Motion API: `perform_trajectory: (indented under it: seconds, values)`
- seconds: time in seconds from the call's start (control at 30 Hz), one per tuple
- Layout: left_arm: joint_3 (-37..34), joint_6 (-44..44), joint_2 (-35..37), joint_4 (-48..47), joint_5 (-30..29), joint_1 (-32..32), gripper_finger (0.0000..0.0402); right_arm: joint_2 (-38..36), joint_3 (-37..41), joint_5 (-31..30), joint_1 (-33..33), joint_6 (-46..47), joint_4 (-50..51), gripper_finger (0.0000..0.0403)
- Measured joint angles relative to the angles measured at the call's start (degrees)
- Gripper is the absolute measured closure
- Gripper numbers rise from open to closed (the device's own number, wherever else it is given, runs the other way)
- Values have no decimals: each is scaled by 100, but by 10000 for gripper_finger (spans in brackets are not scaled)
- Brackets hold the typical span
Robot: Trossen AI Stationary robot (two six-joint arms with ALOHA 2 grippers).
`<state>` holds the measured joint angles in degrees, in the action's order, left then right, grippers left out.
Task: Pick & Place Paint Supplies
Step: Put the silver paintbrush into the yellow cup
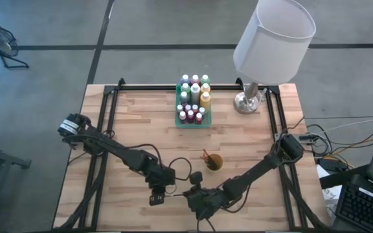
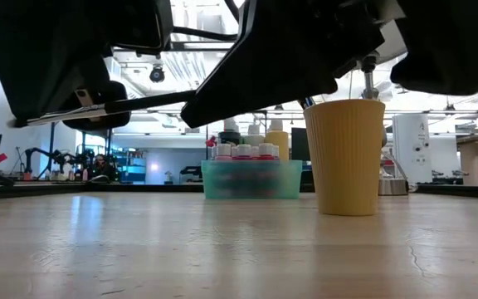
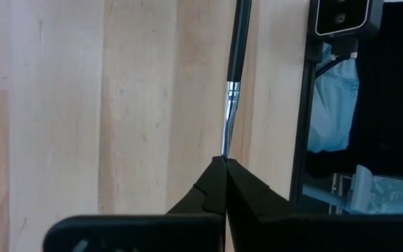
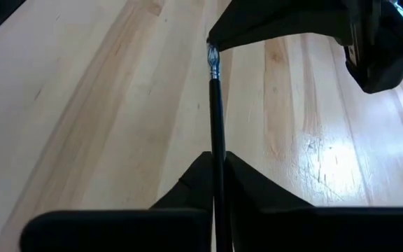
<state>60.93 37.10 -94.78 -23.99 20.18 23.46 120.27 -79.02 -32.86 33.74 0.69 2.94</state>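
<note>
Left gripper (image 3: 224, 162): shut on the brush's metal end.
Right gripper (image 4: 217, 157): clamped on the handle.
Paintbrush (image 4: 215, 105): held between both, bottom centre, above the table (image 1: 135, 123).
Done: bottles (image 1: 194, 97) in tray (image 1: 193, 124); a brush in cup (image 1: 214, 162).
Left: this brush into cup.
</note>
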Motion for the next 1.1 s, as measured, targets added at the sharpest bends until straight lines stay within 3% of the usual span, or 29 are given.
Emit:
perform_trajectory:
  seconds: [0.27,0.43,0.6,0.8,1.0,1.1]
  values:
    - [-2,-102,2,29,47,0,383,0,-5,7,0,-18,8,392]
    - [-2,-150,54,-17,358,-12,318,-84,-8,5,0,35,242,393]
    - [-18,36,299,-727,403,7,253,-441,-13,-37,96,767,1315,393]
    - [-31,-61,563,-1166,-991,96,228,-1024,37,-508,636,1969,2900,393]
    - [-42,-621,623,-787,-2296,261,229,-1729,299,-1736,1490,3558,3811,393]
    - [-151,-1167,628,44,-3117,340,229,-2123,638,-2538,1946,4266,3825,393]
